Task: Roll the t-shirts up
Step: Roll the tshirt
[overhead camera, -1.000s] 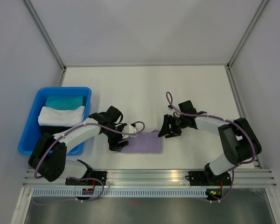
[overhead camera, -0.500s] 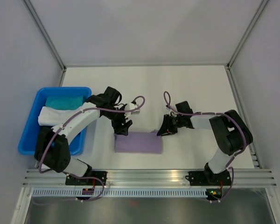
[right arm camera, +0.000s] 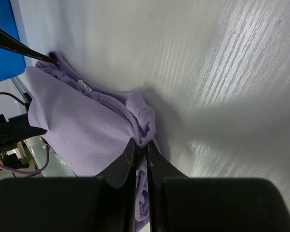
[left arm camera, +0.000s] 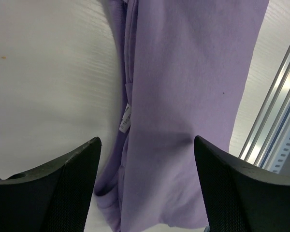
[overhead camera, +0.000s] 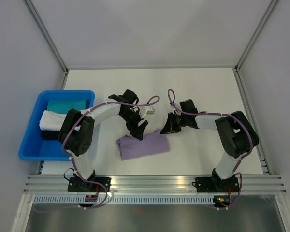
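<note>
A plain lavender t-shirt (overhead camera: 144, 146) of thin soft fabric lies folded into a flat, slightly skewed strip on the white worktop (overhead camera: 203, 87). It sits just to the right of the blue rectangular plastic bin (overhead camera: 30, 142), which holds a teal cloth bundle (overhead camera: 63, 105) and a white cloth bundle (overhead camera: 52, 121).

The left gripper (overhead camera: 137, 129) hangs over the shirt's far edge, on the half nearer the bin. Its jaws stand wide, with purple cloth and a small white label (left arm camera: 125, 118) showing between them (whether the tips touch the fabric cannot be told).

The right gripper (right arm camera: 140, 145) is at the shirt's far corner, the one farthest from the bin. Its jaws are drawn nearly together, pinching a bunched fold of the cloth.
</note>
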Controlling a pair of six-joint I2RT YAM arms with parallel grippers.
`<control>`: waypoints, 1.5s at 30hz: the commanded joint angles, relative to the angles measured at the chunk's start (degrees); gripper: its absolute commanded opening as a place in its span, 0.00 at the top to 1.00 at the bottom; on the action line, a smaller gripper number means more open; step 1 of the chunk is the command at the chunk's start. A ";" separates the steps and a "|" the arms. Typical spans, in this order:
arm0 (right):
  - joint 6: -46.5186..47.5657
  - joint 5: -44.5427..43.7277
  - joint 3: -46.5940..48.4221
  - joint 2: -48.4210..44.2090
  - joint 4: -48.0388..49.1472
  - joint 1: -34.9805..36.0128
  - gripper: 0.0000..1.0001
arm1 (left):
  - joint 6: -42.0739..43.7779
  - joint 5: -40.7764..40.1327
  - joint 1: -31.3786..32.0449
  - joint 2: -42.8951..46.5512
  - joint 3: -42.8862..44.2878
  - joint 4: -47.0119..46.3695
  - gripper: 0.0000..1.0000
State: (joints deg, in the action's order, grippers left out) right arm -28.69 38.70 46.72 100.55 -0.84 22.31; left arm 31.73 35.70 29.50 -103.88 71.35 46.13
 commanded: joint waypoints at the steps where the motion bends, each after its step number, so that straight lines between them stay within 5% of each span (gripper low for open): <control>1: 0.92 -1.25 2.58 0.87 1.37 0.19 0.92 | -5.00 0.16 1.27 -2.38 2.04 -3.50 0.19; 6: 0.83 -2.22 5.04 1.75 1.46 0.19 0.92 | -4.48 1.47 1.27 -2.65 -1.83 -3.41 0.32; 9: 1.26 -2.40 6.36 2.63 1.28 0.11 0.89 | -4.22 1.04 1.27 -2.21 -2.45 -3.41 0.57; 10: 1.79 -2.75 7.06 2.80 1.02 0.19 0.86 | -4.22 0.69 1.09 -2.12 -2.45 -3.50 0.76; 12: 2.58 -3.19 7.77 3.25 -0.98 0.19 0.72 | -4.57 0.77 0.65 -1.60 -2.27 -3.42 0.89; 16: 5.22 -2.84 8.48 2.28 -2.76 0.19 0.50 | -4.57 0.77 -1.01 -0.72 -2.36 -3.77 0.91; 32: 6.55 4.90 1.18 -1.25 1.88 2.83 0.40 | -2.37 -6.07 -4.18 -2.92 -4.38 -8.24 0.76; 34: 4.36 3.85 1.44 -0.10 2.86 3.18 0.43 | -2.20 -8.62 -5.23 -2.82 -3.25 -9.30 0.68; 37: -1.08 3.22 3.37 2.80 3.47 3.53 0.78 | -2.11 -11.97 -6.46 -2.65 -0.61 -9.74 0.47; 40: -5.58 3.58 5.57 4.91 4.70 3.53 0.85 | -0.19 -13.73 -6.82 -0.81 1.50 -9.83 0.37; 44: -11.29 -1.24 7.07 3.87 4.45 3.53 0.92 | 3.34 -15.13 -6.82 4.11 4.31 -9.92 0.01; 45: -12.09 -1.95 7.42 3.77 4.18 3.53 0.92 | 4.13 -16.01 -6.82 4.99 5.37 -9.83 0.00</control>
State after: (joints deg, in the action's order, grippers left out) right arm -34.83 40.66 51.18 105.08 1.06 25.69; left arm 31.22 23.44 22.83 -104.66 72.16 38.65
